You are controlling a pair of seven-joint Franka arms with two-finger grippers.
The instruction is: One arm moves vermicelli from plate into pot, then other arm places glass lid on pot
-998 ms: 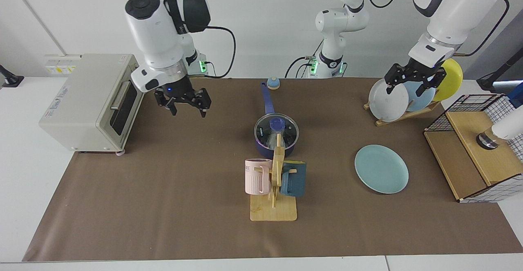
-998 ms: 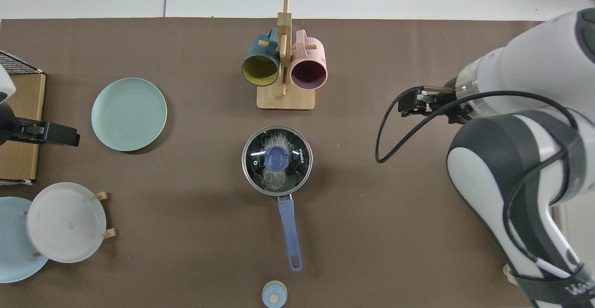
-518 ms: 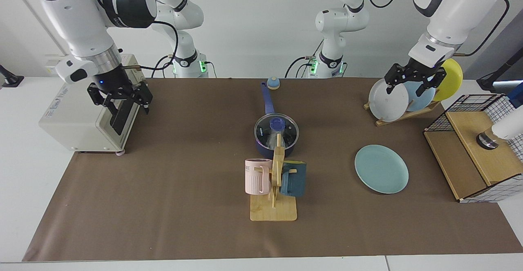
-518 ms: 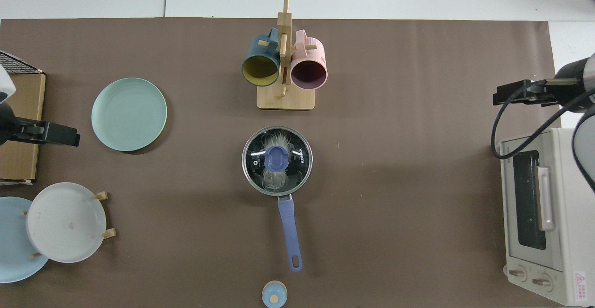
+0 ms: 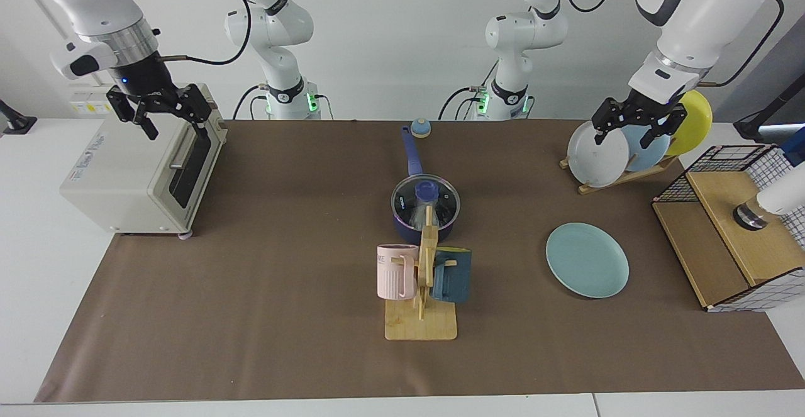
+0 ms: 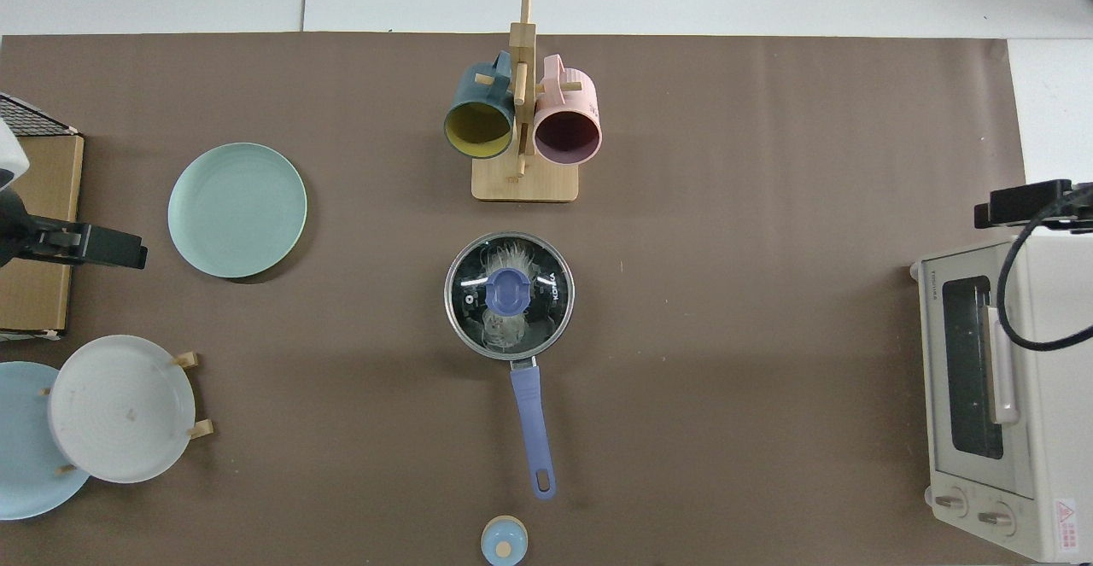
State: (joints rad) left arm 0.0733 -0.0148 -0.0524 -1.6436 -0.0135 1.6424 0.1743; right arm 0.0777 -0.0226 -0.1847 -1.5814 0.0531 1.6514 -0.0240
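- Pot (image 5: 425, 216) near the mat's (image 5: 264, 291) middle, handle pointing toward the arm bases.
- Lid (image 6: 509, 294) seated flat on the pot, blue knob at centre.
- Vermicelli (image 6: 505, 327) inside the pot, visible through the glass as pale strands.
- Plate (image 5: 587, 260) bare on the mat, well apart from the pot, on the left arm's side.
- Right gripper (image 5: 158, 110) raised above the toaster oven's (image 5: 135, 162) top, fingers spread apart, holding nothing.
- Left gripper (image 5: 636, 122) hanging in front of the plate rack (image 5: 619, 172), fingers apart, empty; behind them a grey plate (image 5: 597, 153), a light blue one and a yellow one.
- In the top view, only dark gripper parts at either edge: one at the toaster oven's corner, one beside the wire basket (image 5: 732, 222).
- Mug tree (image 5: 422, 291) just in front of the pot in the facing view, with a pink mug (image 5: 396, 272) and a dark teal mug (image 5: 453, 275) hung on it.
- Small blue knobbed item (image 5: 420, 128) at the mat's far edge, just beyond the pot handle's end.
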